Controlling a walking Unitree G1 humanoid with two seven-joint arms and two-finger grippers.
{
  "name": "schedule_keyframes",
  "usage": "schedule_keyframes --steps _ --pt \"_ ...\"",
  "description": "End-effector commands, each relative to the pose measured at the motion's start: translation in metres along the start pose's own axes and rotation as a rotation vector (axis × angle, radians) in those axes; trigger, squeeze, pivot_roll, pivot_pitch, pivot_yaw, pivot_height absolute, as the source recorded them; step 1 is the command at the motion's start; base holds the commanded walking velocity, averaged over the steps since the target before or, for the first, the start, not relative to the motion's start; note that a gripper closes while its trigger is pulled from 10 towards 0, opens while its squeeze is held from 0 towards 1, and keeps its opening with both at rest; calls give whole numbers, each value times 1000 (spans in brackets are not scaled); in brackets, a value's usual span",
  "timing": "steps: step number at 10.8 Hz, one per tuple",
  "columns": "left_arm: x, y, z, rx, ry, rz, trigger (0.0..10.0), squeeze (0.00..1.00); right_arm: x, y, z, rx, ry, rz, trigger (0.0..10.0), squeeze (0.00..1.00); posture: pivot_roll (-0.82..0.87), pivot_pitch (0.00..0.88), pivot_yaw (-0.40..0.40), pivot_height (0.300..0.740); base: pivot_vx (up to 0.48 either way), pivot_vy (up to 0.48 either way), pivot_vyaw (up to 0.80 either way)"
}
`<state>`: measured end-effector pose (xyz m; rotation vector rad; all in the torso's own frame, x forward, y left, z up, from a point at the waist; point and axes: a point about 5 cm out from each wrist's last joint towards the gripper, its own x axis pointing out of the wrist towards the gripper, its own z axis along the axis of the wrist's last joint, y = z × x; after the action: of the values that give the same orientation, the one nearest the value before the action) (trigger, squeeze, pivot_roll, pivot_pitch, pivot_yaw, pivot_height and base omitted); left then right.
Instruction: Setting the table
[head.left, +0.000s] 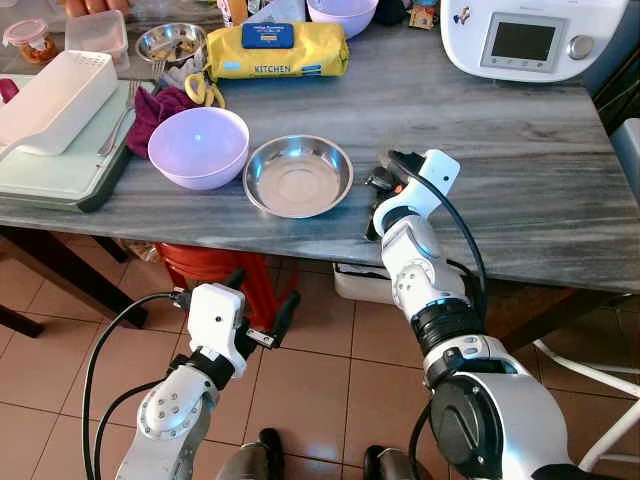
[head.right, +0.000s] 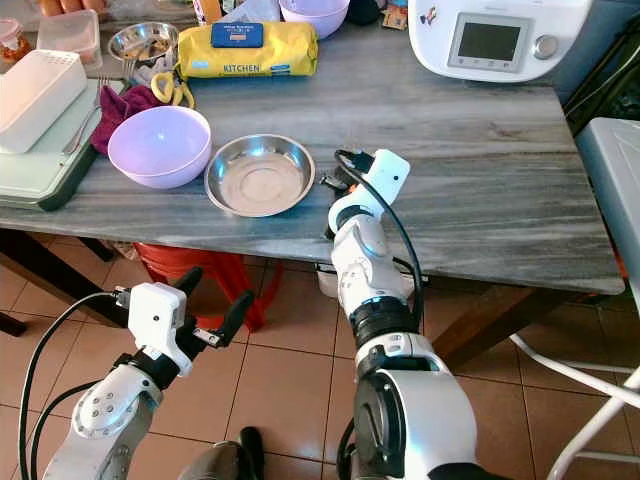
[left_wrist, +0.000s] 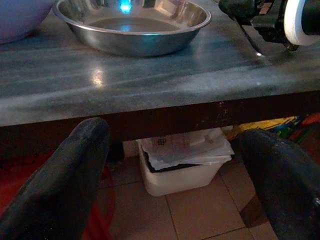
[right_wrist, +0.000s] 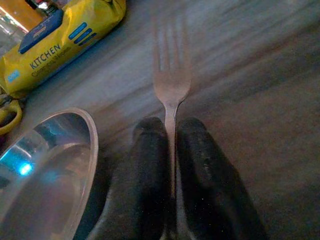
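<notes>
Pinching the thin fork (right_wrist: 171, 87) by its handle between my closed right gripper (right_wrist: 171, 135) fingers, just beside the steel bowl (head.left: 298, 176) on the table (head.left: 520, 170), I judge it light, stiff and slippery, while my left gripper (head.left: 262, 300) hangs open below the table edge.

A yellow kitchen-towel pack (head.left: 278, 50) and white cooking appliance (head.left: 535, 38) sit at the table's far side.

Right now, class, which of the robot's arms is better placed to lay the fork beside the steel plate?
The right. Its gripper is shut on the fork, over the table beside the steel plate. The left gripper hangs open below the table edge.
</notes>
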<state>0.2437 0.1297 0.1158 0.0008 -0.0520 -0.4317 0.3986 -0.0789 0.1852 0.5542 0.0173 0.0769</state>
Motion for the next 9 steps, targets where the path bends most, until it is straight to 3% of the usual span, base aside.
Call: schedule_keyframes --steps 1,4,6,8,9 --pt "-3 -1 -1 4 13 5 10000 0 -4 -5 -21 28 89 -30 10000 1000 32 283 29 740 0 0 0" --pt "-3 -1 -1 6 22 7 10000 0 -3 -8 -20 27 87 -35 10000 1000 32 285 32 740 0 0 0" --pt "-2 1 -2 11 29 12 10000 0 -3 -12 -14 -33 58 -24 10000 1000 33 283 33 740 0 0 0" --pt "-2 1 -3 12 31 14 10000 0 -4 -14 -8 -167 39 37 10000 1000 33 280 32 740 0 0 0" --pt "-2 1 -3 12 35 16 10000 0 -4 -25 -6 -250 53 14 10000 894 33 280 32 740 0 0 0"
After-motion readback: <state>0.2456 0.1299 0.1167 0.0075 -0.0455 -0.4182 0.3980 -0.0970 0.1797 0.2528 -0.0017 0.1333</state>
